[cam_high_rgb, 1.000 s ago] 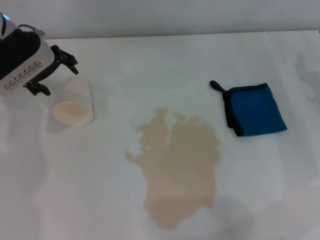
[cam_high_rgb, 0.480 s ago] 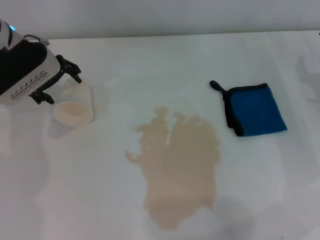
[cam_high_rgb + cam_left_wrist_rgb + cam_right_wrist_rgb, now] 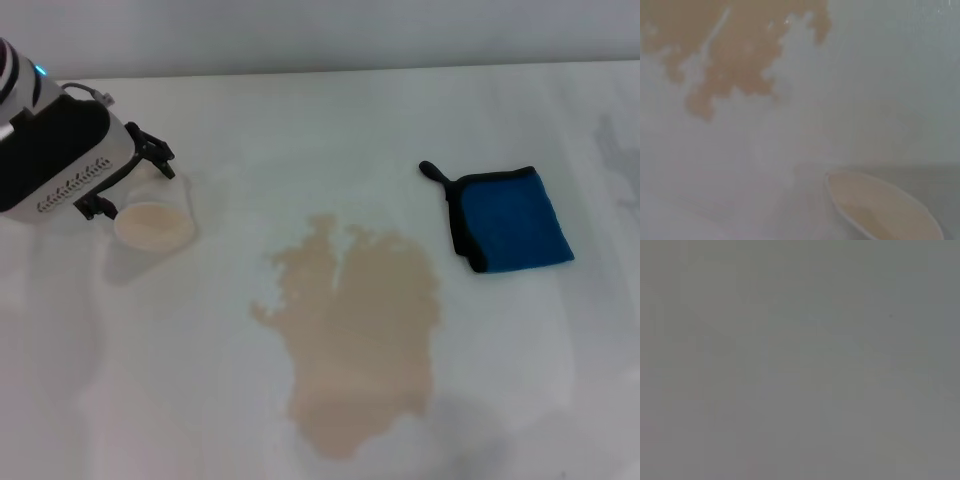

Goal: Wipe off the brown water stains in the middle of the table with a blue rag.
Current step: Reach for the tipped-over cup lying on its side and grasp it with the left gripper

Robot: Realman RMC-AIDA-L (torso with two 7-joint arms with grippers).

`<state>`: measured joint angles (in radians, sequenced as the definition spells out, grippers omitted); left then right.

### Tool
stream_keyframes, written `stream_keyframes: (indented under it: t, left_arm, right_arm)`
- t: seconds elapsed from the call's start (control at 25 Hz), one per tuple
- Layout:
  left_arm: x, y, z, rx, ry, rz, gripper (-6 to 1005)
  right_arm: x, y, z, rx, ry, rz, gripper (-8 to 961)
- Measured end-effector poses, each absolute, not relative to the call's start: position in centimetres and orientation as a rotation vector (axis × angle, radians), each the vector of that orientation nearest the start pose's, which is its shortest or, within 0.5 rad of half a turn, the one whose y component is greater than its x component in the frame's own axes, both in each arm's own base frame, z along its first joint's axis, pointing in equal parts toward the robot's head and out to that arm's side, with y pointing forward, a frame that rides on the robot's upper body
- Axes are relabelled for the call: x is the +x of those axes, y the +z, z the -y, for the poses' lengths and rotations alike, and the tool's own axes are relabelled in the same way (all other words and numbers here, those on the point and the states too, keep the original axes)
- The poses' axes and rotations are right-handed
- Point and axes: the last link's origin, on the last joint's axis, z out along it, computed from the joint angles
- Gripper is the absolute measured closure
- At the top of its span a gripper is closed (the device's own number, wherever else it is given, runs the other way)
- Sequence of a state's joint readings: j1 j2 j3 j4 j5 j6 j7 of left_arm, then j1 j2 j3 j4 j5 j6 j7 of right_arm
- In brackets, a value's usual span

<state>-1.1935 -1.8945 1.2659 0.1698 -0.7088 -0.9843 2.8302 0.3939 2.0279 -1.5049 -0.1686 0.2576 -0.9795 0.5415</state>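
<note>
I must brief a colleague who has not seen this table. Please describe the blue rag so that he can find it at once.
On the white table, find the large tan puddle of brown water stains in the middle. The blue rag lies apart from it, toward the robot's right and slightly farther back. It is the only bright-blue thing there, folded, black-edged, with a short black loop.

The brown water stains [image 3: 355, 335] are spreading as one pale tan, thin puddle across the middle of the table [image 3: 300, 130], its edges ragged and lobed, with the far edge breaking into small fingers and the near end narrowing to a rounded tip. In the left wrist view the same puddle [image 3: 735, 45] is showing its lobed edge against the white surface. The blue rag [image 3: 510, 220] is lying flat and folded to the right of the puddle and a little farther back, apart from it, its black edging facing left and its short black loop tab pointing to the far left.
</note>
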Motion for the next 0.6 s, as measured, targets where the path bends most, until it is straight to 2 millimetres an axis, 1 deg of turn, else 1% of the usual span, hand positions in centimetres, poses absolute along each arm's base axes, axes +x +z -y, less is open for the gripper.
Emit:
stream_keyframes:
  t: [0.2, 0.6]
  left_arm:
    - [-19.72, -2.47, -45.6, -2.51, 0.864, -1.848, 122]
    - [-19.5, -2.95, -45.72, -2.492, 0.858, -1.839, 122]
  right_arm:
    - [38.95, 4.67, -33.36, -1.27, 0.799, -0.916, 212]
    - [39.04, 4.75, -33.3, -1.263, 0.799, -0.918, 212]
